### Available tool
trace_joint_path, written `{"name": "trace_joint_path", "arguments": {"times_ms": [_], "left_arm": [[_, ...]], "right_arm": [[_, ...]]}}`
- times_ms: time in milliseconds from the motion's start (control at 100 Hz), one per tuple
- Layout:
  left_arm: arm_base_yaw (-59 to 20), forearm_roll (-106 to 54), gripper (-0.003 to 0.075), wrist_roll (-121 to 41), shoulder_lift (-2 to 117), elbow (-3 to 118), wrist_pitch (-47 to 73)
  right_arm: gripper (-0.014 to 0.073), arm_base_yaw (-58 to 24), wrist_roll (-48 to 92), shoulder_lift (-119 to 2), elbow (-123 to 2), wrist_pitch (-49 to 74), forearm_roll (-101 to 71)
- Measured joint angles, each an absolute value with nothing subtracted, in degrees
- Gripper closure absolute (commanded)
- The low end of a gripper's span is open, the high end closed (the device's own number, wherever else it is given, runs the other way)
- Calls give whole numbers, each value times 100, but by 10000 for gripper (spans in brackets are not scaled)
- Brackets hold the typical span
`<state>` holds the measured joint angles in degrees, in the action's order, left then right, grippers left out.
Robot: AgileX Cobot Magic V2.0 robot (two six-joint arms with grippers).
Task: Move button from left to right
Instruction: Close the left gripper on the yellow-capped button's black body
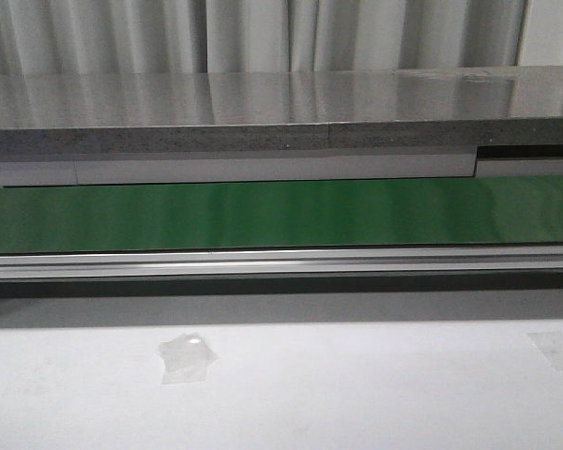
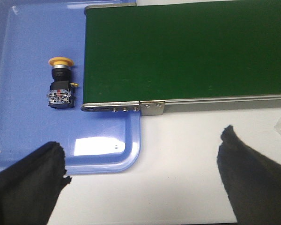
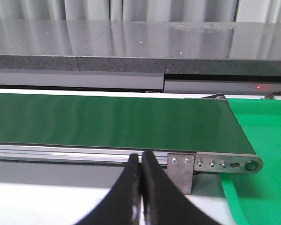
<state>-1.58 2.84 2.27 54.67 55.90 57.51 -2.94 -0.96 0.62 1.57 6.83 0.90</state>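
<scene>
The button (image 2: 61, 86) lies on its side in a blue tray (image 2: 23, 56), yellow cap pointing away from my fingers, black body and blue-white contact block nearer them. It sits just beside the end of the green conveyor belt (image 2: 187, 51). My left gripper (image 2: 140, 150) hovers open over the tray corner and white table, nothing between its black fingers (image 2: 28, 183). My right gripper (image 3: 141, 159) is shut and empty, pointing at the belt's aluminium rail near its right end. Neither gripper nor the button appears in the front view.
The belt (image 1: 281, 214) runs across the front view with an aluminium rail (image 1: 281, 262) along its near side. A grey stone counter (image 1: 263, 112) stands behind. A green tray (image 3: 262, 140) lies past the belt's right end. Clear tape scraps (image 1: 186, 356) lie on the white table.
</scene>
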Motion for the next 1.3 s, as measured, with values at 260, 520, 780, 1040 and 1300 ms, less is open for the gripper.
{"name": "trace_joint_path", "arguments": {"times_ms": [260,520,780,1040,1300], "left_arm": [[-158,633,82,605,5973,5750,5554],[619,760,82,719,7138,6603,5383],[1588,698,82,599,8285,7256,5285],[2040,480,82,428,9444,7333,4961],[2053,216,81,415,10331,7343,4475]], "right_arm": [[659,-294,-96,62,157,683,90],[659,-294,-96,62,157,683,90],[659,-294,-96,62,157,683,90],[659,-294,-96,62,157,683,90],[659,-294,-96,62,157,683,90]]}}
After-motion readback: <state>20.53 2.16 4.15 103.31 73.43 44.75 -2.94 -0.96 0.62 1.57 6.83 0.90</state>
